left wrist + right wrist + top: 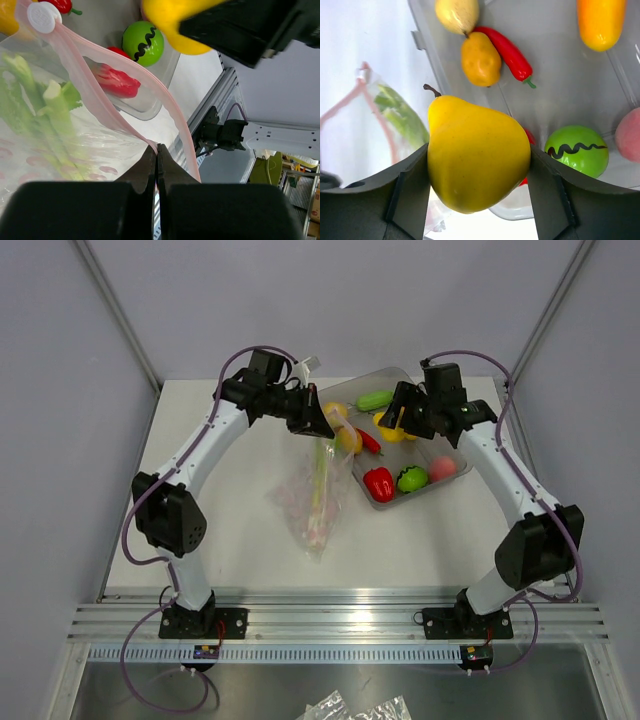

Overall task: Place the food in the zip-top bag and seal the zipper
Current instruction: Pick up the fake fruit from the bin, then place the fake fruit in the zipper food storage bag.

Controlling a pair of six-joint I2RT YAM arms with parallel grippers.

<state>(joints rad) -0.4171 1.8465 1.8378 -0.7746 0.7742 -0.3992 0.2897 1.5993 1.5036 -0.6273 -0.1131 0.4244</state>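
Grey translucent rectangular tray [555, 65] far right, loose toy food inside. Clear plastic zip-top bag [312, 502] just left, mouth lifted open. Glossy yellow toy pear [477, 155] clamped in right gripper [397, 423] above tray. Left gripper [156, 155] pinched shut on pink-red zipper strip [170, 107]. Carry pear left, centre over mouth, lower well inside before release.
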